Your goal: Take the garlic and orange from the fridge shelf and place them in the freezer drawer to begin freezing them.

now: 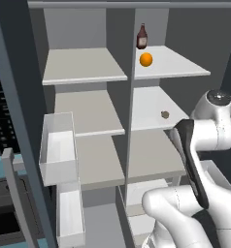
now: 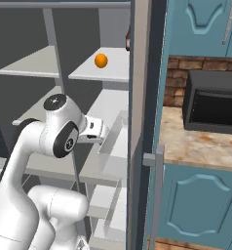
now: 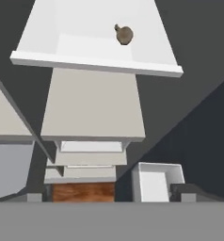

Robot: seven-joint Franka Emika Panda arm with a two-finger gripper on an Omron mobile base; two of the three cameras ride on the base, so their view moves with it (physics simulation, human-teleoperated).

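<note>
The orange [image 1: 146, 59] [image 2: 101, 60] rests on the fridge shelf [image 1: 180, 65] [image 2: 115, 71], the top off-white slab of the narrow column. The garlic [image 1: 165, 115] [image 3: 124, 34], a small brownish bulb, lies one level lower on a white shelf [image 1: 146, 104] [image 3: 76, 28]. In the hand view my gripper [image 3: 111, 197] is open. Its dark fingertips [image 3: 34, 196] stand far apart with nothing between them, and the garlic lies well beyond them. My arm's wrist [image 2: 92, 128] hovers in front of the middle shelves. The freezer drawer is in view.
A dark brown bottle [image 1: 142, 37] stands behind the orange. Clear door bins [image 1: 57, 145] [image 2: 115, 141] hang on the open doors at either side. Beige shelves [image 3: 92, 103] and small white drawers [image 3: 85, 160] lie below. A stone counter [image 2: 201, 141] is to the right.
</note>
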